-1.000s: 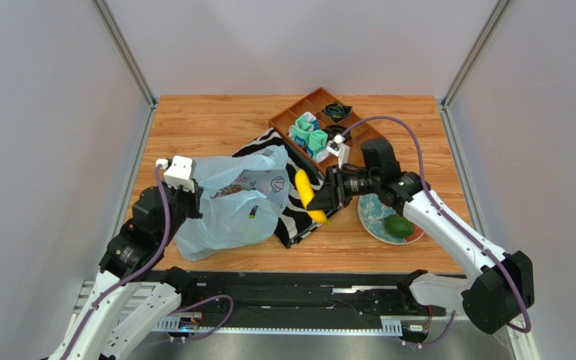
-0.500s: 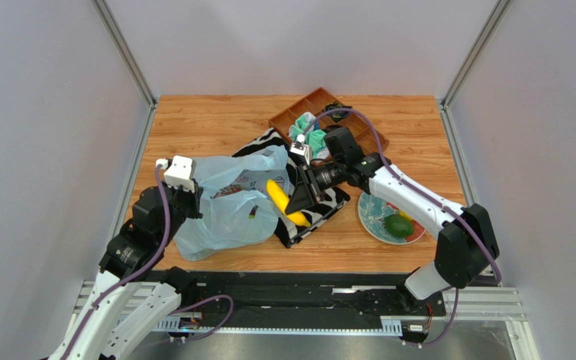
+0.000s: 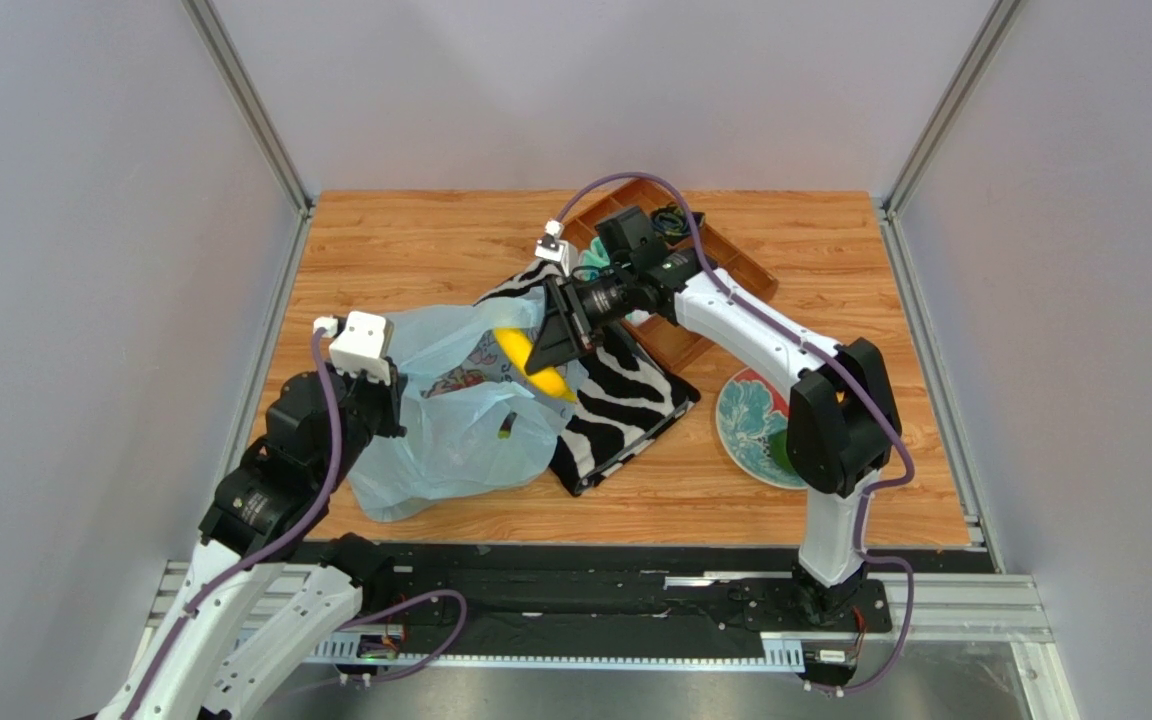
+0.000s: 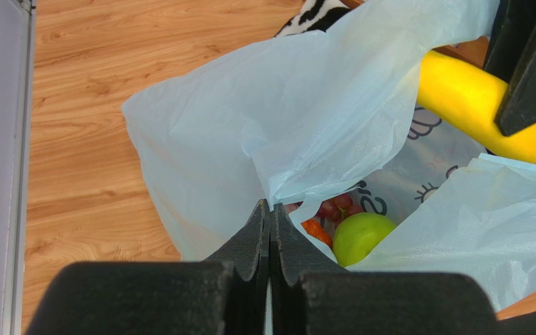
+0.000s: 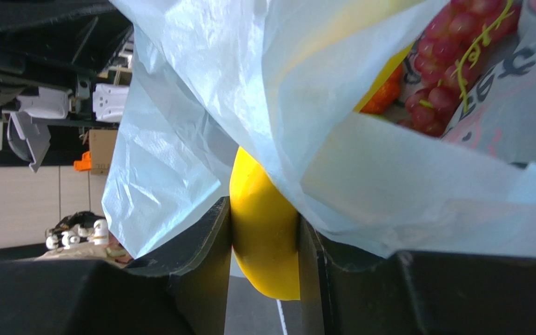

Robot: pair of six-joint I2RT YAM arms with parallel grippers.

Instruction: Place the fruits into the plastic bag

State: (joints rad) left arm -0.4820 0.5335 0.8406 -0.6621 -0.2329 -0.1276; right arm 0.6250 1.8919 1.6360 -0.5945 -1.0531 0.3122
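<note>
The plastic bag (image 3: 455, 420) lies open on the left part of the table, light blue and crinkly. My left gripper (image 4: 271, 211) is shut on its near rim (image 4: 288, 188) and holds the mouth up. Inside lie a green apple (image 4: 360, 236) and red grapes (image 4: 334, 208); the grapes (image 5: 452, 49) also show in the right wrist view. My right gripper (image 5: 264, 234) is shut on the yellow banana (image 5: 267, 230), whose far end reaches under the bag's upper flap. Seen from above, the banana (image 3: 534, 375) and right gripper (image 3: 552, 348) sit at the bag's mouth.
A zebra-striped cloth (image 3: 624, 398) lies right of the bag. A wooden compartment tray (image 3: 740, 273) stands at the back, partly behind the right arm. A patterned plate (image 3: 745, 413) sits at the right, with a dark green fruit (image 3: 784, 447) half hidden by the arm.
The right arm has swung left with the banana, from over the zebra cloth to the bag's mouth. The left gripper has stayed put on the bag's rim.
</note>
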